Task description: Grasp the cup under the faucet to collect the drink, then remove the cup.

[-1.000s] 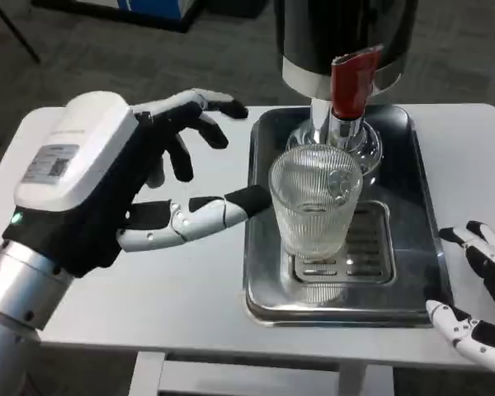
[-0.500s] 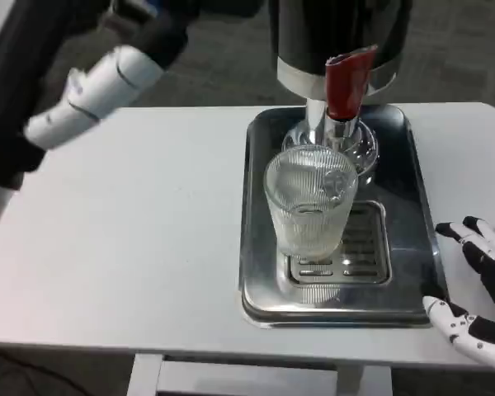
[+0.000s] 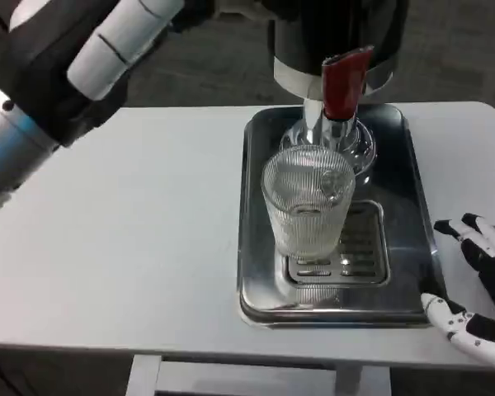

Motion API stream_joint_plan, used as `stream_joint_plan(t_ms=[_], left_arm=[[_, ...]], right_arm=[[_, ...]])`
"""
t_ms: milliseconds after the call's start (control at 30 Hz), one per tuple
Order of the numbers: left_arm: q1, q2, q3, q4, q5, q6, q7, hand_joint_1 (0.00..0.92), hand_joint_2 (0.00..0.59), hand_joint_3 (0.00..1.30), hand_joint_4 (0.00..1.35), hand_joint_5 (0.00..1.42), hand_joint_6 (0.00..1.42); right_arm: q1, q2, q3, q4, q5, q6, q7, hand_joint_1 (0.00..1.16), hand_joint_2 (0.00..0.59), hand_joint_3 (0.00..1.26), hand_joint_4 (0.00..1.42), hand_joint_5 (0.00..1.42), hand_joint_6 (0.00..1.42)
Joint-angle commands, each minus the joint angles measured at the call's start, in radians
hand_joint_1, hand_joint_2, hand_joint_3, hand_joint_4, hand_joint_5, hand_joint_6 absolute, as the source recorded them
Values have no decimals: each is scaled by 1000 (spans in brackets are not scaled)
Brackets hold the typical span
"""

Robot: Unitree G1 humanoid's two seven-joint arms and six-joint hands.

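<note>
Ribbed glass cup (image 3: 307, 200) upright on drip tray (image 3: 256, 247) under red-lever faucet (image 3: 340, 81). Left robot hand (image 3: 91, 49) raised, grip unclear. Right robot hand (image 3: 478, 297) spread, empty, above worktop (image 3: 148, 247).

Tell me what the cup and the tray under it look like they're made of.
The cup looks like clear ribbed glass, maybe hard plastic: see-through, with fine vertical ridges. The tray looks like polished stainless steel: silver and mirror-like, with a slotted drain grate.

A: Left arm look? 
B: Silver forearm (image 3: 12, 136) at 10 o'clock, black cuff, white finger segments. 
A: Right hand (image 3: 478, 297)? 
B: 4 o'clock: white fingers, black tips.
</note>
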Motion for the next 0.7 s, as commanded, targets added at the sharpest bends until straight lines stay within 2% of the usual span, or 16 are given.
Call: stream_joint_plan(t_ms=[33,400,700], left_arm=[[-28,6,-11,22,9,4,-11,0,115,314,275,381,333],[-100,-37,-91,185,38,-20,-50,0,116,293,251,364,298],[-110,-47,-93,208,50,-24,-76,0,117,291,240,349,281]], right_arm=[[5,4,3,-2,-4,5,-11,383,494,114,0,0,50],[0,-3,-5,-2,5,9,-13,385,494,111,0,0,50],[1,-7,-15,-3,14,10,-12,385,494,114,0,0,50]])
